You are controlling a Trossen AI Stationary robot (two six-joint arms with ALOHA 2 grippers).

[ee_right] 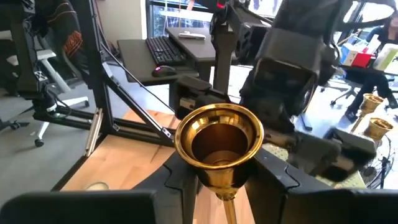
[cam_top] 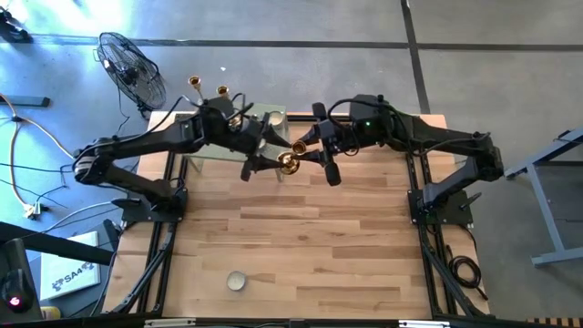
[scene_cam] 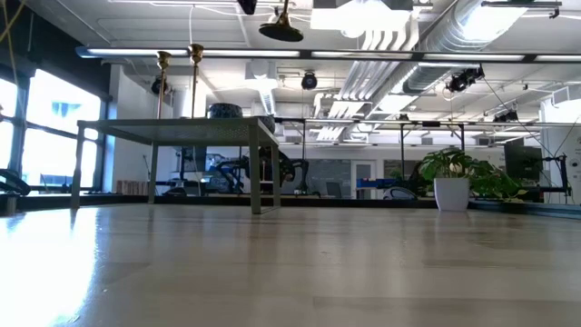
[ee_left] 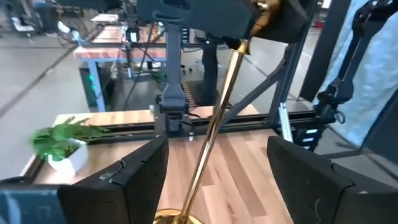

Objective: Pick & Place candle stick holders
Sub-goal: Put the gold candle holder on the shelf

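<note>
Gleaming gold-brass, the candlestick (cam_top: 291, 161) at frame centre shows a flared cup and thin stem. The right gripper (cam_top: 302, 151) clamps it. The left gripper (cam_top: 264, 155) has fingers apart.

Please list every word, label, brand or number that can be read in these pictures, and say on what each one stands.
"SA4": on a white sheet lying on a dark surface beside the table; what follows these characters is too small to read.
Colourful boxes on a desk in the right wrist view: print too blurred to read.
No other text is readable.
</note>
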